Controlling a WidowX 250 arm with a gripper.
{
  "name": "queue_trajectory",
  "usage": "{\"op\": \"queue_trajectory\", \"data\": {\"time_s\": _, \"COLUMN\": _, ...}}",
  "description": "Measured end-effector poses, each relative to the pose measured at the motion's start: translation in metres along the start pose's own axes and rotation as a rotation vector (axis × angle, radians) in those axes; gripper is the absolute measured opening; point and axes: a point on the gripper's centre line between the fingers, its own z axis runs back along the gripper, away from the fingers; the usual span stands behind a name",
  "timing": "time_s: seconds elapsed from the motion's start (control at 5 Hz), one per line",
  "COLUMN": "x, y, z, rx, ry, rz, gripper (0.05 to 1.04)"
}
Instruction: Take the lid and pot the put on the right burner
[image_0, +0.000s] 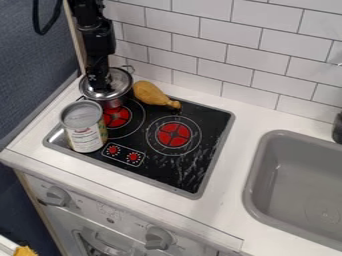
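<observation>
At the cooktop's (214, 167) front left corner we see an upright can (87, 137), which might catch a low swing. At the back left corner sits the pot (115, 102), its lid (120, 81) on, with the gripper (100, 89) at the lid; whether it is closed we cannot tell. We judge the metal stiff, slippery and fairly light: lid by its middle, pot by rim or handle (129, 68). Beside it, near the back edge, a toy drumstick (152, 94) crowds our way to the right burner (175, 135). Past the right edge lies the sink (304, 180).
</observation>
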Motion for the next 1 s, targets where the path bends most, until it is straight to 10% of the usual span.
{"op": "queue_trajectory", "data": {"time_s": 0.4, "x": 0.005, "y": 0.000, "z": -0.001, "rx": 0.008, "ry": 0.003, "rz": -0.005, "gripper": 0.283}}
{"op": "queue_trajectory", "data": {"time_s": 1.0, "x": 0.014, "y": -0.016, "z": 0.014, "rx": -0.009, "ry": 0.080, "rz": 0.014, "gripper": 0.282}}
